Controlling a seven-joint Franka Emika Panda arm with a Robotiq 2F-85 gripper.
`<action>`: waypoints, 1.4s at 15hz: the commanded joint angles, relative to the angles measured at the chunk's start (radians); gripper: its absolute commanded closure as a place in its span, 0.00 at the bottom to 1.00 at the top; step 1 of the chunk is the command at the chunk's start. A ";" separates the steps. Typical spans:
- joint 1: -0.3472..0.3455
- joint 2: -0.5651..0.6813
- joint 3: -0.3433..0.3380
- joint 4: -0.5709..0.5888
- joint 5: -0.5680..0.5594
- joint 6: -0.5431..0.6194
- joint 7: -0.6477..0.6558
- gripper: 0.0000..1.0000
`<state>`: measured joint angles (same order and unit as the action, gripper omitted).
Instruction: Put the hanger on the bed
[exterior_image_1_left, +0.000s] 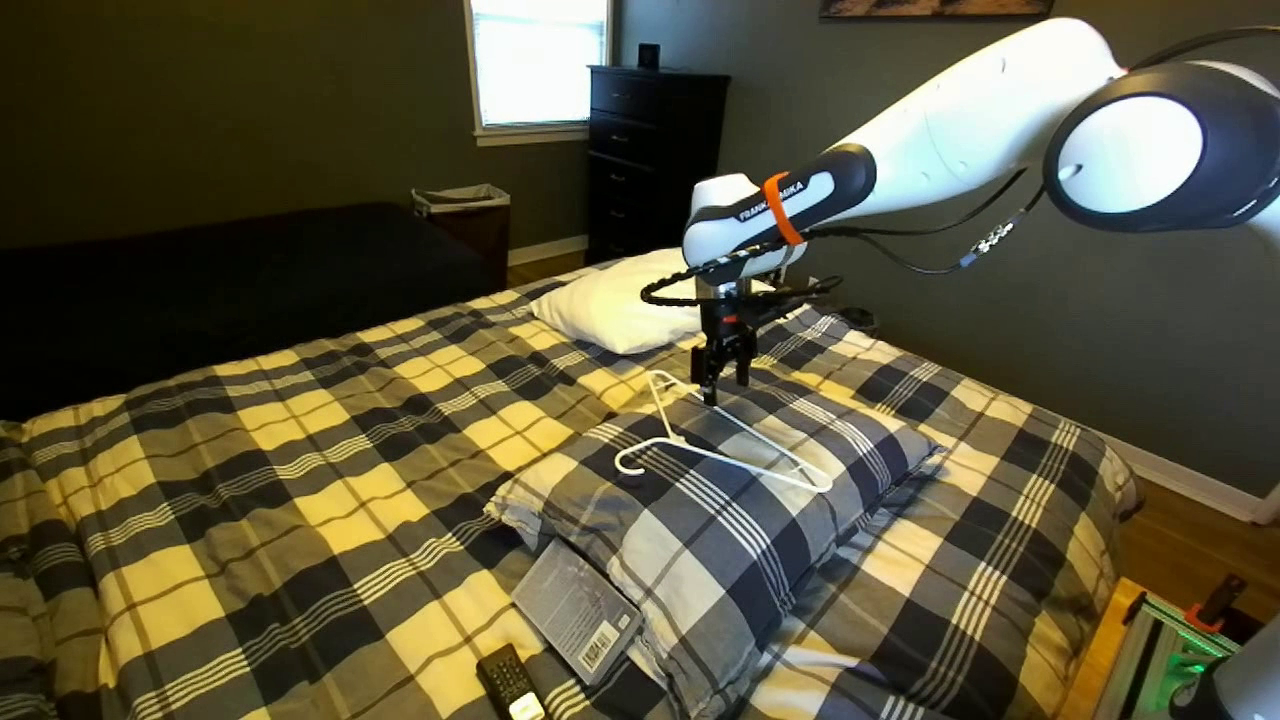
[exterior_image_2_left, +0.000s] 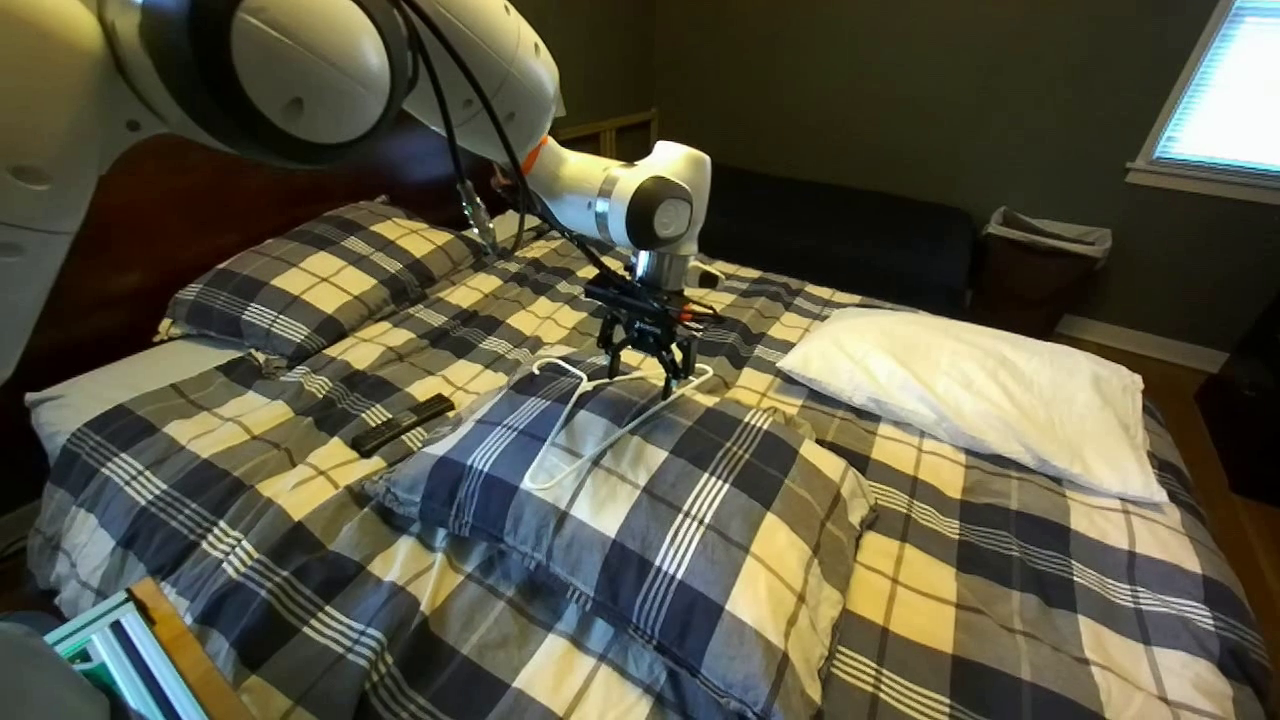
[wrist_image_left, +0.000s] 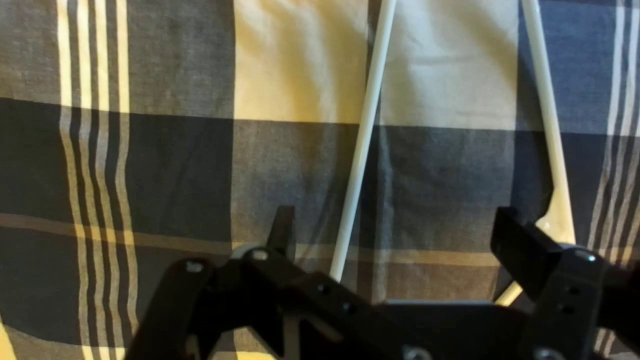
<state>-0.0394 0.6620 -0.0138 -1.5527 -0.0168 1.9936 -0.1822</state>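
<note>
White and slim, the triangular clothes hanger (wrist_image_left: 364, 145) lies beneath me on the plaid pillow (exterior_image_2_left: 700, 510) of grey, dark blue and yellow cloth, which rests on the large bed (exterior_image_1_left: 350, 430) covered in matching plaid. My black two-fingered claw (wrist_image_left: 395, 227) is spread wide, holding nothing. What counts is the hanger's long straight bar: in the wrist view it appears between my fingers, nearer one of them, its length nearly crosswise to their closing line. I judge a pinch would catch it well, though my other finger, with the neck joint showing just beyond it, could snag the side arm. My height above the cloth I cannot tell. The soft white pillow (exterior_image_2_left: 960, 390) sits well apart; the flat grey book (exterior_image_1_left: 578, 610) by the plaid pillow's edge and the black remote control (exterior_image_1_left: 510, 682) near it look out of my way.
</note>
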 joint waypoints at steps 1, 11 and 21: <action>-0.006 0.020 0.005 0.024 0.004 -0.008 0.028 0.00; -0.026 0.171 0.021 0.114 0.011 0.009 -0.011 0.02; -0.058 0.103 0.019 0.042 0.011 0.063 -0.018 0.86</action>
<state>-0.0827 0.8006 -0.0047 -1.4589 -0.0152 2.0121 -0.1798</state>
